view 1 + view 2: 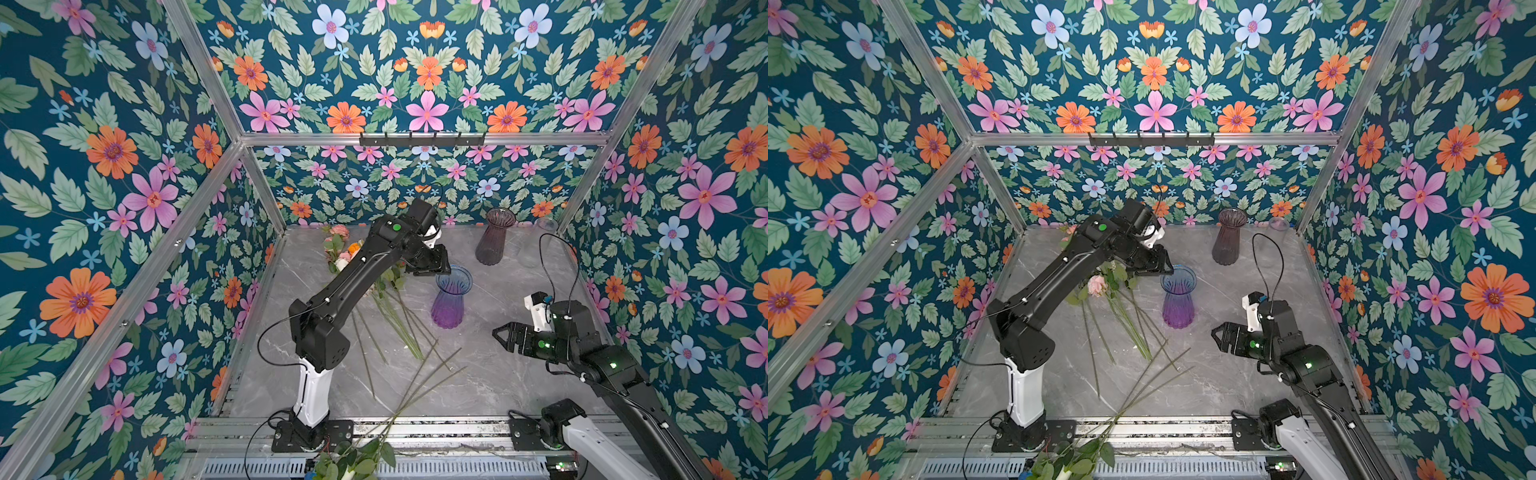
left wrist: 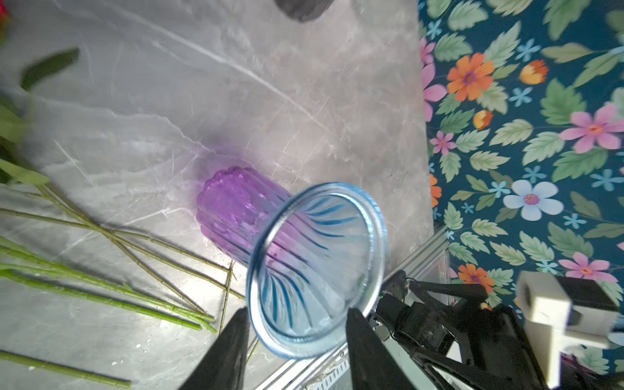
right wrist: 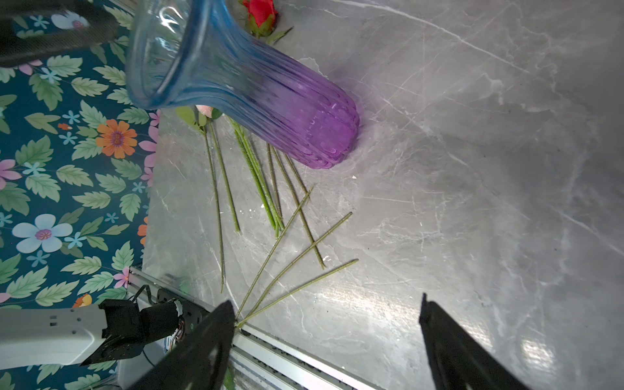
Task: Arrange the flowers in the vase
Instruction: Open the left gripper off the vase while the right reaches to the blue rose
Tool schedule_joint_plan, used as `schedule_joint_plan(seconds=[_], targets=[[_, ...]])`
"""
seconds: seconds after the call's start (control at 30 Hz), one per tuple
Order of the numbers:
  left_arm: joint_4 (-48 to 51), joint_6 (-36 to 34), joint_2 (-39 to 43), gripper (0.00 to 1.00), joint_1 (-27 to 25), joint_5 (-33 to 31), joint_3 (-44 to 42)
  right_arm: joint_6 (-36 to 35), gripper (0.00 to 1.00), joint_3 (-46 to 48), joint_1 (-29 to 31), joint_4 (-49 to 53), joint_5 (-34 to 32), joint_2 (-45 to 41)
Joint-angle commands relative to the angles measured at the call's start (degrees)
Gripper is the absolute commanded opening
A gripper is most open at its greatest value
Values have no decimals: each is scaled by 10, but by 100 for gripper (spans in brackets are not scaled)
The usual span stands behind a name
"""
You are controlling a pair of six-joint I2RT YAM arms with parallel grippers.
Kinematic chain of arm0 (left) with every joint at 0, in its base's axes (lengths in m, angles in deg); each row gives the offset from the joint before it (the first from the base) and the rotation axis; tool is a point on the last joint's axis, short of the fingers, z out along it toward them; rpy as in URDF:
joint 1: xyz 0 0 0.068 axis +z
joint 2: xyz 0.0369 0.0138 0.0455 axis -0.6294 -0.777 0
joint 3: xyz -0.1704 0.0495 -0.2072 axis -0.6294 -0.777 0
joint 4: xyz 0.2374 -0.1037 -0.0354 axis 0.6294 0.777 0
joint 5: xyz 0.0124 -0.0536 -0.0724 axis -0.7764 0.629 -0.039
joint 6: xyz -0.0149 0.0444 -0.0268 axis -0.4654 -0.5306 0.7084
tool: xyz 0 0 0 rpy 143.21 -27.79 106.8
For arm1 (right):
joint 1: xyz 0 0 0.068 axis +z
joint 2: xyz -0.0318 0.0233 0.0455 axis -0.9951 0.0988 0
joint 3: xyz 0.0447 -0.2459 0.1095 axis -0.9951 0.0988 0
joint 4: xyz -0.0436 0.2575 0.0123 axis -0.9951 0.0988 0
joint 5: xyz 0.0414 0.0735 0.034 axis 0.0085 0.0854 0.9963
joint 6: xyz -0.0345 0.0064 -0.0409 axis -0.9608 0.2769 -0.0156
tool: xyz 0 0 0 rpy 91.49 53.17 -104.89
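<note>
My left hand (image 1: 441, 269) hangs at the back left of the rim of the vase (image 1: 451, 299), fingers apart and holding nothing. In my left wrist view part of the rim sits between the two fingertips, though I cannot tell whether either touches the glass. The vase stands upright and empty near the middle of the worktop (image 1: 498, 382), blue at its flared mouth and purple at the foot.

The flowers (image 1: 399, 324) lie flat just to its left, heads toward the back left corner and stems fanning toward the front. The nearest stems run close beside the vase's foot. Three more stems cross the front rail (image 1: 449, 430), their leaves hanging past the edge.

My right hand (image 1: 501, 340) hovers wide open and empty to the right of the vase, well apart from it, with bare worktop beneath. A dark vase (image 1: 494, 237) and a clear vase (image 1: 545, 232) stand along the back edge, on the right.
</note>
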Motion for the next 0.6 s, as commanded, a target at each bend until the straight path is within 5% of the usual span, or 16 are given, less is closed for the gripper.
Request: schedule_joint_plan(seconds=[0.0,0.13,0.3,0.33,0.4,0.43,0.53,0.57], targets=[[-100,-2,70,50,-1,-65,-44,-34,86,-19,44,-1,-17,-1],[-260,-3,206,50,0,-86,-196,-61,84,-51,241,-5,-137,35],[-470,1,437,53,-1,-129,-478,-145,83,-89,556,-51,-330,189],[-501,1,478,53,0,-141,-527,-168,79,-96,576,-63,-320,224],[-539,1,559,52,1,-161,-621,-238,47,-118,581,-86,-222,311],[-536,-2,588,52,0,-171,-647,-248,39,-136,581,-87,-190,345],[-480,-14,662,51,0,-215,-697,-308,41,-188,580,-102,-81,443],[-458,-18,685,51,0,-232,-708,-321,51,-200,581,-118,-55,471]])
